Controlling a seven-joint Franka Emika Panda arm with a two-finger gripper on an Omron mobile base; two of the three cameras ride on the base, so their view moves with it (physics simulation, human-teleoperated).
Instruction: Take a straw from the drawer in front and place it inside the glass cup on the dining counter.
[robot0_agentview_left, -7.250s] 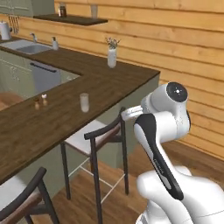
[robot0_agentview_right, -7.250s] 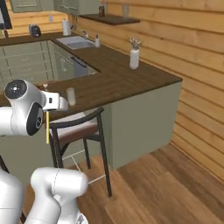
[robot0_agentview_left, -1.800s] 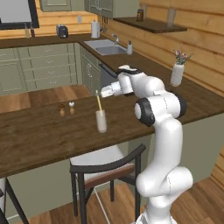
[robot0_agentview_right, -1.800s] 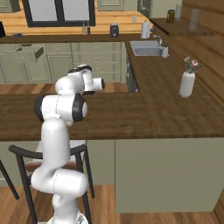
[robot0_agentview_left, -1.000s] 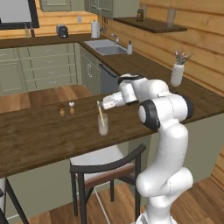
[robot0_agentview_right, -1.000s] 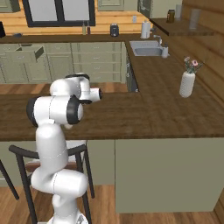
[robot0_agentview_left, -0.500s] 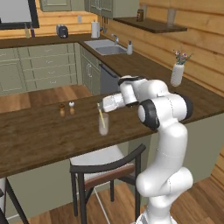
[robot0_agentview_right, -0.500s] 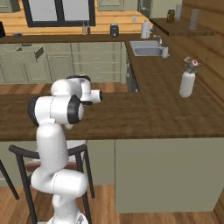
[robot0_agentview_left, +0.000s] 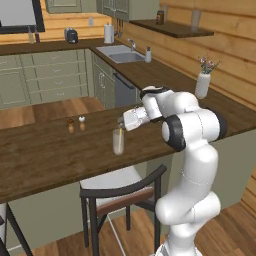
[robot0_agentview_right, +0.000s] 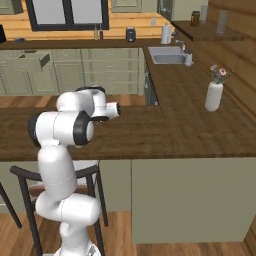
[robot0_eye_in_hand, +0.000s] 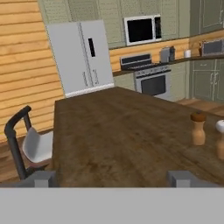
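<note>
- gripper (robot0_agentview_left: 121, 121) just above and beside the glass cup (robot0_agentview_left: 118, 142) on the dining counter (robot0_agentview_left: 45, 155); fingertips (robot0_eye_in_hand: 180, 178) stand wide apart, nothing between them.
- straw looks to sit in the cup just below the hand, too faint to be sure.
- straw likely light, stiff, slippery; pinch mid-shaft if regrasping.
- cup likely tippy, fragile; avoid knocking it.
- shakers (robot0_agentview_left: 76, 124) beyond the cup.

The dining counter (robot0_agentview_left: 45, 155) is a long dark wood slab. On it stands the glass cup (robot0_agentview_left: 118, 141), and well apart from it, toward the far edge, two small shakers (robot0_agentview_left: 76, 124) stand side by side. A white flower vase (robot0_agentview_left: 202, 85) stands on the adjoining worktop (robot0_agentview_left: 165, 80).
</note>
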